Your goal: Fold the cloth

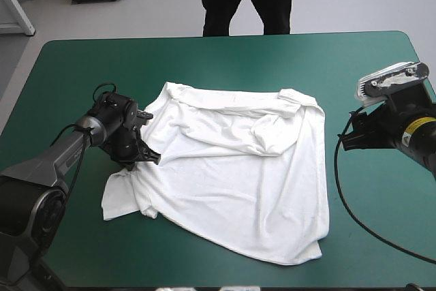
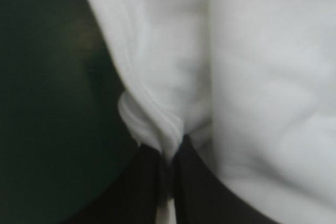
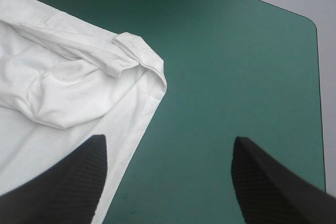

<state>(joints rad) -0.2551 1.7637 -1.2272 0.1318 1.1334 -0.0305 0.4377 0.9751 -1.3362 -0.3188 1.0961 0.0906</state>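
The white T-shirt (image 1: 231,175) lies spread and wrinkled across the middle of the teal-green table, with one sleeve folded over near its far right corner (image 3: 137,51). My left gripper (image 1: 144,155) is at the shirt's left edge, shut on a pinched fold of the T-shirt (image 2: 152,124) that bunches between its black fingers (image 2: 202,187). My right gripper (image 3: 167,156) hovers open over bare cover to the right of the shirt; both fingers are clear of the shirt's right edge.
Bare teal-green cover (image 1: 368,73) surrounds the shirt on all sides. The table's far right corner (image 3: 310,22) shows ahead of the right gripper.
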